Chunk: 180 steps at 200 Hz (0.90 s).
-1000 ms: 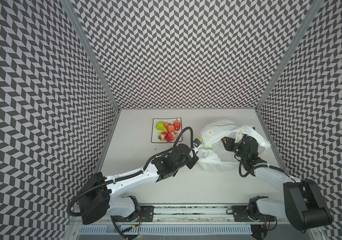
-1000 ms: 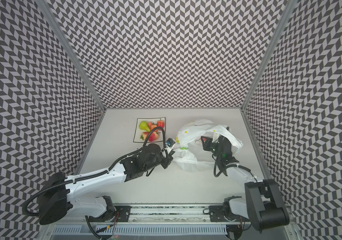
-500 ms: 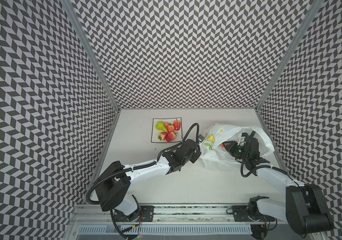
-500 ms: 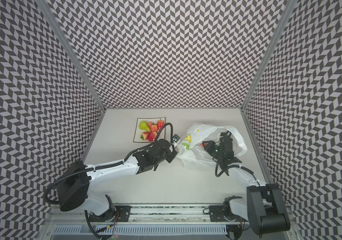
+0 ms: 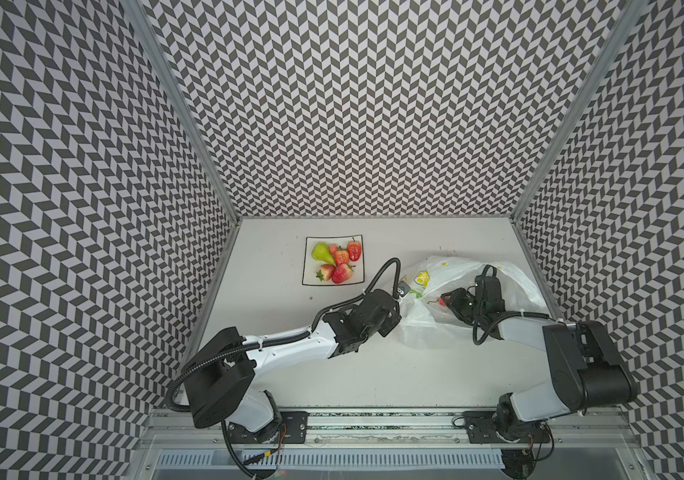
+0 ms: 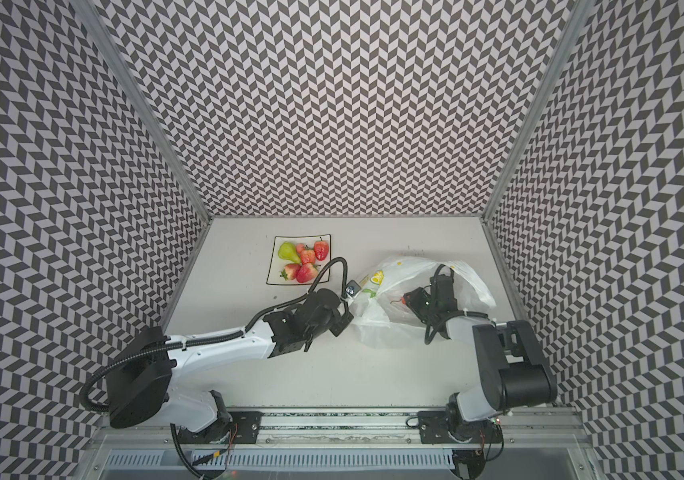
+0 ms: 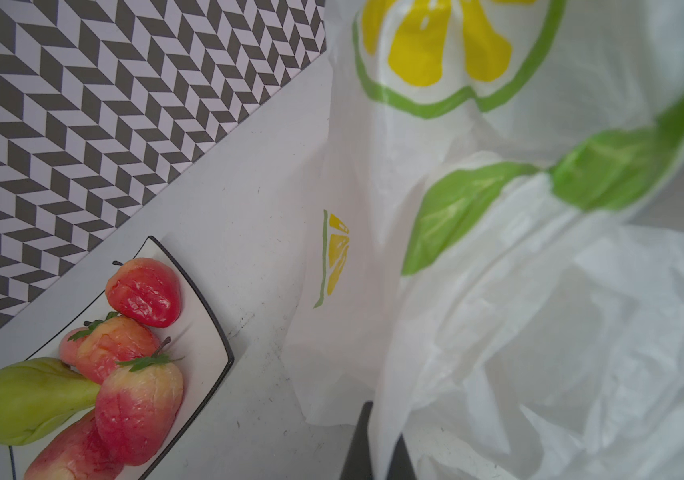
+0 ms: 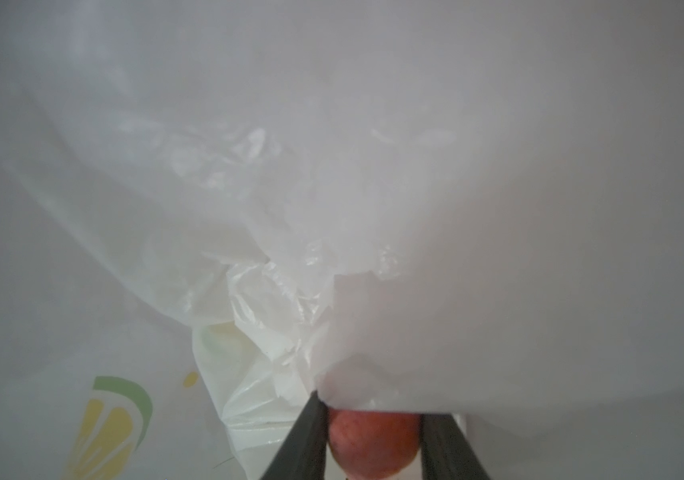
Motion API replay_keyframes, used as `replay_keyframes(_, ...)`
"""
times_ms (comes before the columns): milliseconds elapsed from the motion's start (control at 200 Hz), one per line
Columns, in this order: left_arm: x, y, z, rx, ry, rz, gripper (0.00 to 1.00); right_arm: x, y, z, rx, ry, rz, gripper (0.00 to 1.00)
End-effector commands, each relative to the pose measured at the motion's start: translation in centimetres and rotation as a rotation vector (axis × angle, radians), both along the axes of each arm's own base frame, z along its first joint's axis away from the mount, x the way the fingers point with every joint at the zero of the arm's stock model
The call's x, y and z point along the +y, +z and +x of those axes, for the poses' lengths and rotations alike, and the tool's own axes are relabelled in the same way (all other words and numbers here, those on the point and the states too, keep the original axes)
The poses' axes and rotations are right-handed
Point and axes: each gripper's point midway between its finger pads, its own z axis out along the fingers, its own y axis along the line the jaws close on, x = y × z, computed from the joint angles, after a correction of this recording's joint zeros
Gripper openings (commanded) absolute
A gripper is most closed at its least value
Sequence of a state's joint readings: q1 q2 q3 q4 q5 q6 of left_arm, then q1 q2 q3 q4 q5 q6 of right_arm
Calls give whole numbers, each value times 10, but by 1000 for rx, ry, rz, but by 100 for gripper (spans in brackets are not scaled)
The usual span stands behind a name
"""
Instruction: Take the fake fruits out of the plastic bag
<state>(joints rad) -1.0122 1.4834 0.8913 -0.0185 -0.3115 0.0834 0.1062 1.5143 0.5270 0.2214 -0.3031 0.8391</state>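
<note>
Your left hand [image 7: 378, 444] clamps the bag [image 5: 419, 318]; inside it, your right hand [image 8: 375, 411] straddles a cherry [image 8: 373, 444], though whether it grips, I cannot tell.

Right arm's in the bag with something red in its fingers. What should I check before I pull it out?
1. Bag anchored: left gripper shut on the plastic bag: ok.
2. Fruit seated: red fruit sits between the fingers of the right gripper: ok.
3. Grip firm enough to lift: cannot tell.
4. Bag film clear of the right fingertips: not ok, a fold rests on them.
5. Bare room on the plate: ok.
6. Other fruit left in the bag: cannot tell.
</note>
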Motion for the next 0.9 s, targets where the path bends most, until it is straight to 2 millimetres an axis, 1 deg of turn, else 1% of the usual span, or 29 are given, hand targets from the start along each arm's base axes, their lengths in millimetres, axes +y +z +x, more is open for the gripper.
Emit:
replay_keyframes(0,-1,2,-5,-32,-14,22,0,0,5,10,-35,5,-22,46)
replay_keyframes(150,-6,-3,-15,-46,-42,43,0,2,0,6,-15,15,-44,55)
replay_keyframes(315,-5,-7,-23,-54,-50,53,0,2,-6,4,5,28,-90,57)
replay_keyframes(391,-4,-8,-25,-55,-50,56,0,2,-9,3,14,27,-104,55)
replay_keyframes(551,-2,-4,-23,-69,-37,55,0,3,-7,4,7,25,-99,39)
replay_keyframes(651,-3,-2,-22,-75,-32,50,0,7,3,6,-14,34,-73,32)
replay_keyframes(706,-3,-2,-20,-79,-26,52,0,10,14,6,-37,40,-52,29)
replay_keyframes(781,-4,-2,-18,-85,-19,59,0,14,34,8,-87,47,-18,27)
replay_keyframes(896,-4,-6,-11,-89,4,77,0,21,74,7,-201,85,23,26)
